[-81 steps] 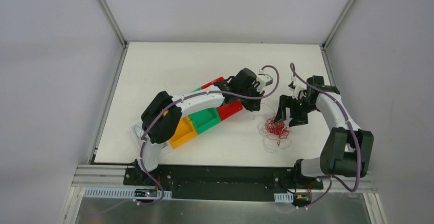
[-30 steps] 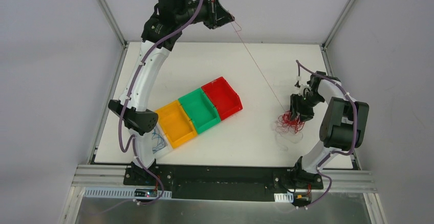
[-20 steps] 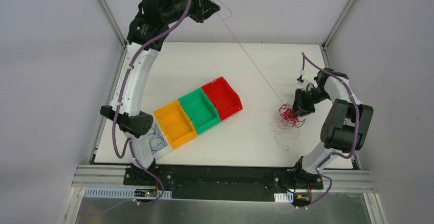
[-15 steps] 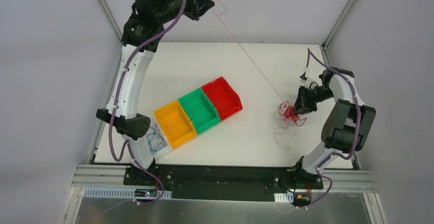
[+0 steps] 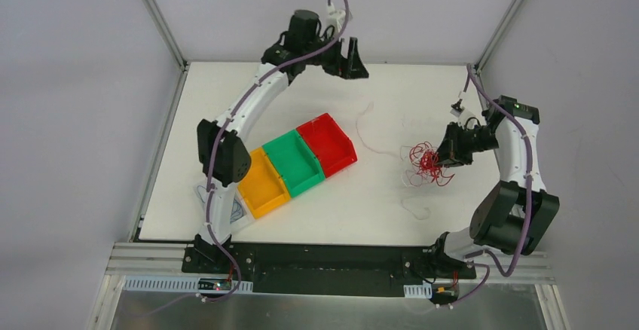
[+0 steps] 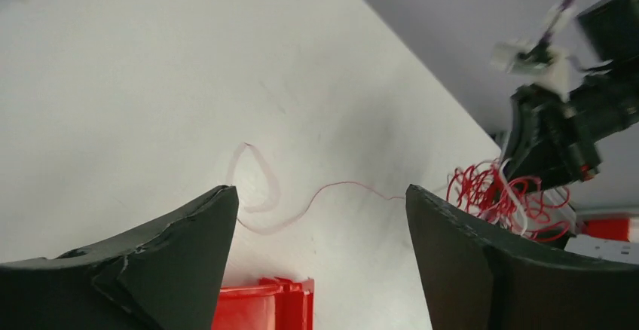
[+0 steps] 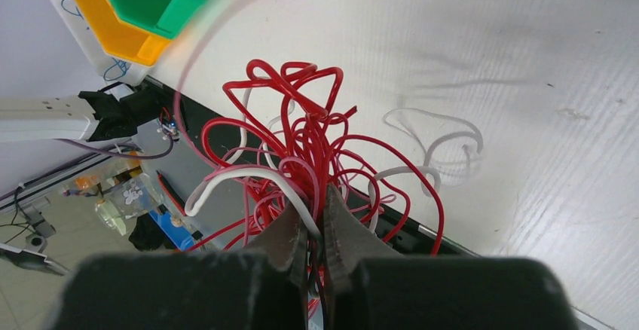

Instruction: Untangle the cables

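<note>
The cables are a tangle of bright red and white wires at the right of the table. My right gripper is shut on the tangle, and strands pass between its closed fingers. One thin red-brown strand is falling loose over the table, running from the tangle toward the back. It shows as a curl below my left gripper, whose jaws stand wide apart with nothing between them. That gripper hangs over the back of the table. The right gripper shows behind the tangle.
Yellow, green and red bins sit in a diagonal row at centre left. A clear tray lies behind the left arm's lower link. A white wire loop trails on the table in front of the tangle.
My left gripper has opened and dropped the taut strand, which is now falling slack toward the table. The left arm has swung right and down. The right gripper closed on the tangle and lifted it.
</note>
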Robot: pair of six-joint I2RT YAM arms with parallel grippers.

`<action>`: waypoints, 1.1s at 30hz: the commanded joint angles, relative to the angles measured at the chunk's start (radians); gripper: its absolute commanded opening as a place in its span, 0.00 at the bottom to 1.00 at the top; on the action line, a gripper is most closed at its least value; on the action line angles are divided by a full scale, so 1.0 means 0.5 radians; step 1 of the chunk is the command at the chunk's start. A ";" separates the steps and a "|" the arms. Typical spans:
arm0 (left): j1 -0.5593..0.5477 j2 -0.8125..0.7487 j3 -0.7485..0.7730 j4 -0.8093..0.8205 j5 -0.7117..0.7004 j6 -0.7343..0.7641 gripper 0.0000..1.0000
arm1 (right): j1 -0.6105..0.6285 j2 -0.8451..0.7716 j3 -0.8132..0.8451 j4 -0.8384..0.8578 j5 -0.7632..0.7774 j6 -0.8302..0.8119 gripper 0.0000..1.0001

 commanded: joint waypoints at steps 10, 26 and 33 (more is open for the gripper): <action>-0.531 -0.148 -0.364 0.023 0.689 0.247 0.70 | 0.158 -0.348 -0.167 0.460 0.553 0.892 0.00; -0.806 0.207 -0.239 0.432 0.650 -0.186 0.62 | 0.237 -0.269 -0.144 0.425 0.364 0.876 0.00; -0.846 0.251 -0.329 0.645 0.596 -0.326 0.59 | 0.291 -0.235 -0.095 0.399 0.362 0.838 0.00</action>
